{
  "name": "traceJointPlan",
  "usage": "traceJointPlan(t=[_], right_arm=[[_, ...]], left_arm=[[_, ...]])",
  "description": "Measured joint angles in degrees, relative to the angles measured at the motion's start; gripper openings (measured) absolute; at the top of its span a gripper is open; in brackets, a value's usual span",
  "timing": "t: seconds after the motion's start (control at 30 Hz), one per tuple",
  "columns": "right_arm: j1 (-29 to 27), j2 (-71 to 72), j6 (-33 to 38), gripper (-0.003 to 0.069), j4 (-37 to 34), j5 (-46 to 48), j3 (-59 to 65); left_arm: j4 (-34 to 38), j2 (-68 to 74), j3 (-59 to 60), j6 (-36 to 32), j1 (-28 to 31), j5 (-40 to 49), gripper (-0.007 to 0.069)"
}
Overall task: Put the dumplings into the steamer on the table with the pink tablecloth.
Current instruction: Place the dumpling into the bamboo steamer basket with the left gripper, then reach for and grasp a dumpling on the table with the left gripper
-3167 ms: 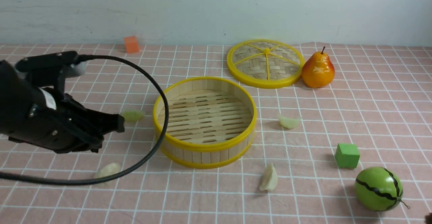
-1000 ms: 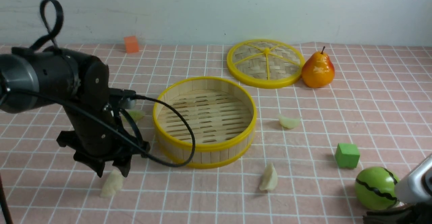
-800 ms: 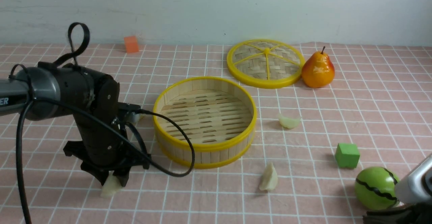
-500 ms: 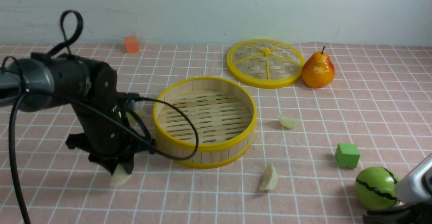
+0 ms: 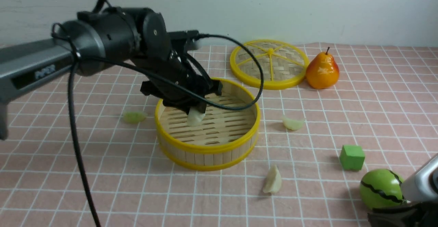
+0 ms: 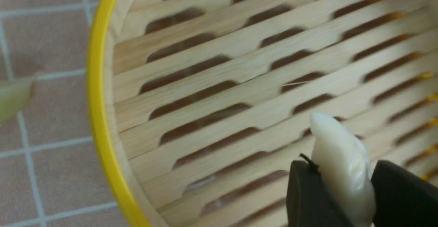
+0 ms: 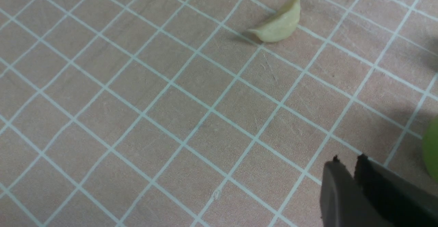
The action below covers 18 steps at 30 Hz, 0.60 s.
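Carried up off the pink tablecloth (image 5: 376, 110) since a moment ago, one dumpling (image 5: 195, 118) is now held over the steamer (image 5: 205, 149) floor, pinched in the left pincer (image 6: 342, 199). Release is judged next. The right pincer (image 7: 347, 163) is seen almost closed, empty.

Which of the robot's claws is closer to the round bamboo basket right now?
The left. The left gripper hangs over the steamer, pinching a dumpling; the right gripper sits far off beside the watermelon.
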<state>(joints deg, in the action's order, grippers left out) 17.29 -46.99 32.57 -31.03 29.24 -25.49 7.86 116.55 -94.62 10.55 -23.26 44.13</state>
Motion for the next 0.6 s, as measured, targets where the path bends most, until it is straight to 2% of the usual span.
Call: traceJointPlan(t=[0.17, 0.37, 0.43, 0.6], right_arm=[[0.0, 0.0, 0.0, 0.0083, 0.0, 0.0, 0.0], [0.0, 0.0, 0.0, 0.0087, 0.1, 0.0, 0.0], [0.0, 0.0, 0.3, 0.0090, 0.1, 0.0, 0.0], [0.0, 0.0, 1.0, 0.0094, 0.1, 0.0, 0.0]], left_arm=[[-2.0, 3.2, -0.1, 3.8, 0.1, -0.5, 0.0246], [-3.1, 3.0, -3.8, 5.5, 0.1, 3.8, 0.0387], [-6.0, 1.6, -7.2, 5.9, 0.1, 7.2, 0.0430], [-17.7, -2.9, -11.2, 11.9, 0.6, 10.1, 0.0448]])
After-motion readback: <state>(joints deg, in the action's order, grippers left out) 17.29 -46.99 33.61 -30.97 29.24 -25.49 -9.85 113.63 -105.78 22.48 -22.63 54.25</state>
